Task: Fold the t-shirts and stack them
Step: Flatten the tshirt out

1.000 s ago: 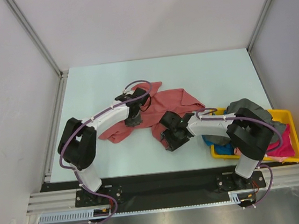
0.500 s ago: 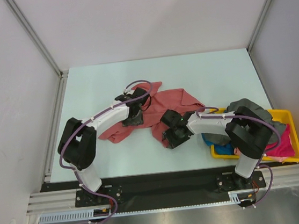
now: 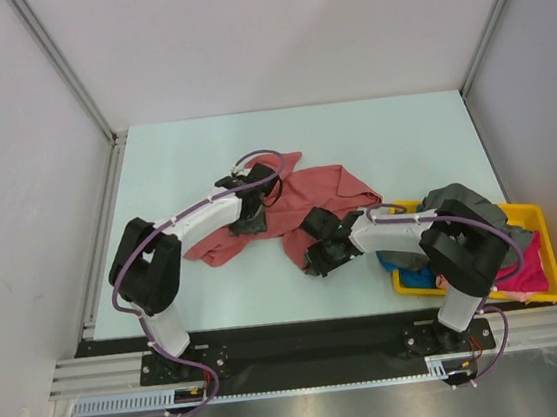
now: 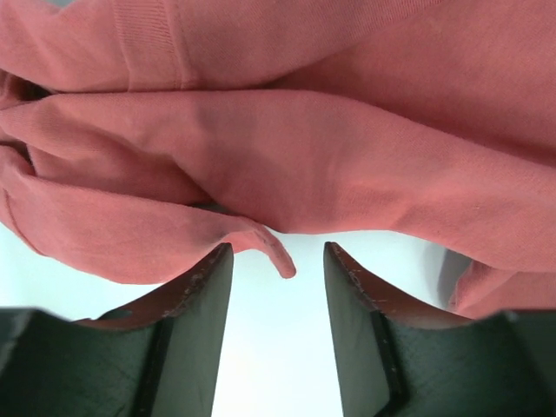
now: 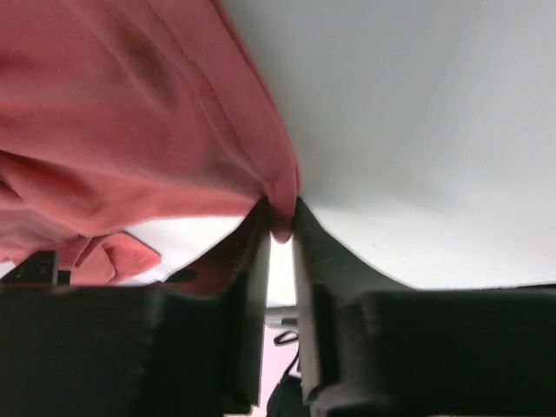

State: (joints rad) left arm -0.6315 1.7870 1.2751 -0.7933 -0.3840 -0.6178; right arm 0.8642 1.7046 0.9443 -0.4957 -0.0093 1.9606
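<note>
The salmon-red t-shirt [image 4: 347, 165] fills the upper two thirds of the view, bunched into long soft folds that run from left to right. A stitched band of the cloth crosses the top left corner. Below it, the left gripper [image 4: 279, 252] has its two dark, scuffed fingers [image 4: 195, 295] standing apart with nothing clamped between them. A small curled lip of the shirt's near edge droops into the gap, closer to the finger on the left. The pale table [image 4: 278, 347] shows between the fingers and under the cloth's edge.
</note>
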